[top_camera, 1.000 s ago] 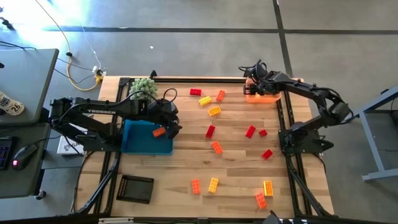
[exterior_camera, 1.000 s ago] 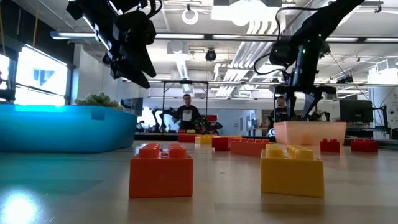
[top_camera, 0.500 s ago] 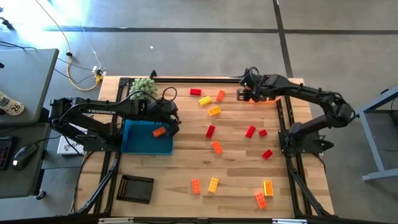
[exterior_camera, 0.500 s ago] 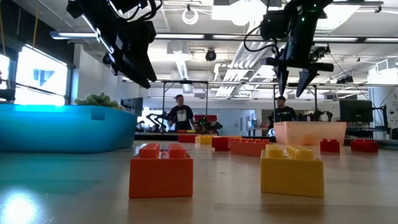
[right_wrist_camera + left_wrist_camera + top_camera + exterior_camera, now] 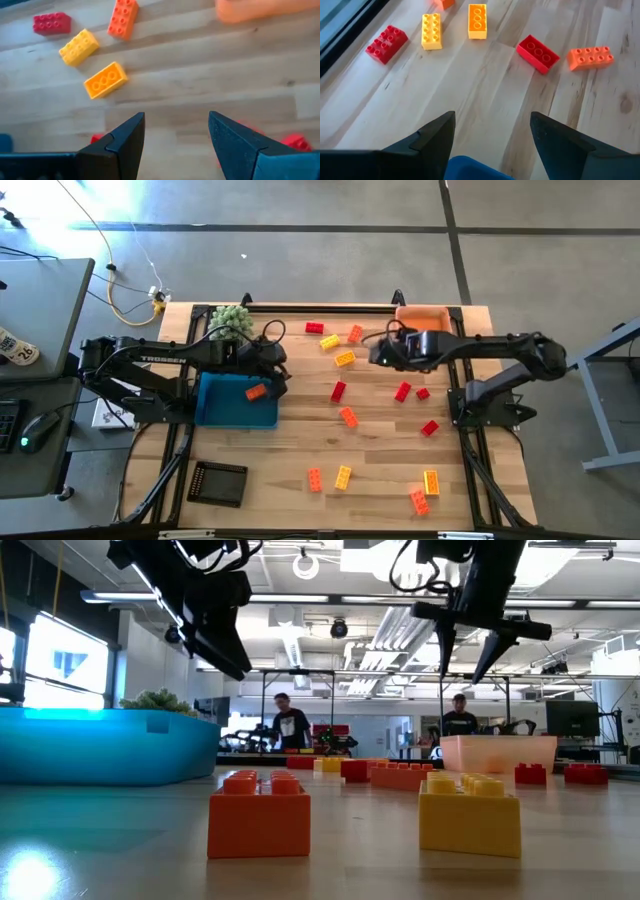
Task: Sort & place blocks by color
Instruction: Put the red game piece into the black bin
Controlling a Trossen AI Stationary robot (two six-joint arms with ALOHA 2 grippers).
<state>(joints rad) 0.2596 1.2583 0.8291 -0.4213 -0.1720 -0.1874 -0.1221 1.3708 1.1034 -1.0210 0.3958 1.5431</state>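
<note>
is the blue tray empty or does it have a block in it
Not empty: one orange block lies inside the blue tray, seen from above.

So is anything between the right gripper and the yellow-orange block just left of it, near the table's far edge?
Nothing visible. The right gripper, open and empty, hangs beside the yellow-orange block with only bare table between them.

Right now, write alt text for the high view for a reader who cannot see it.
Two dark robot arms work over a wooden table scattered with red, orange and yellow toy bricks. The left gripper hangs open over a blue tray holding one orange brick; the right gripper is open mid-table, near an orange tray.
</note>
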